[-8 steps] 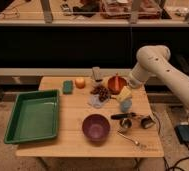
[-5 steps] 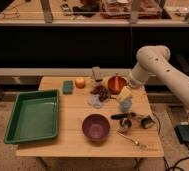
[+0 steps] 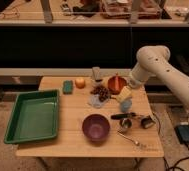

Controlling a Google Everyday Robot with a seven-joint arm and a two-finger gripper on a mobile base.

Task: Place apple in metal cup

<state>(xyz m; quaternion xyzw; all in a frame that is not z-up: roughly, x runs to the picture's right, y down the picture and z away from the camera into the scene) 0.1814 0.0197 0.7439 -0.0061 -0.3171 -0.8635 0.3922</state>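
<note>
The apple (image 3: 80, 82), small and yellow-orange, sits at the back of the wooden table (image 3: 73, 137), just right of a green sponge (image 3: 67, 87). The metal cup (image 3: 127, 122), shiny with a dark straight handle, stands near the table's front right. My gripper (image 3: 124, 94) hangs at the end of the white arm (image 3: 153, 65), over the right side of the table. It is next to the orange-red bowl (image 3: 116, 82), just above a pale blue-grey cup (image 3: 125, 105), well right of the apple and behind the metal cup.
A green tray (image 3: 33, 116) fills the table's left side. A purple bowl (image 3: 96, 127) stands front centre. A brown clump (image 3: 102, 92), a grey upright item (image 3: 96, 74), a small dark object (image 3: 147, 121) and a utensil (image 3: 133, 142) also lie on the table. A blue box (image 3: 188, 133) sits on the floor at right.
</note>
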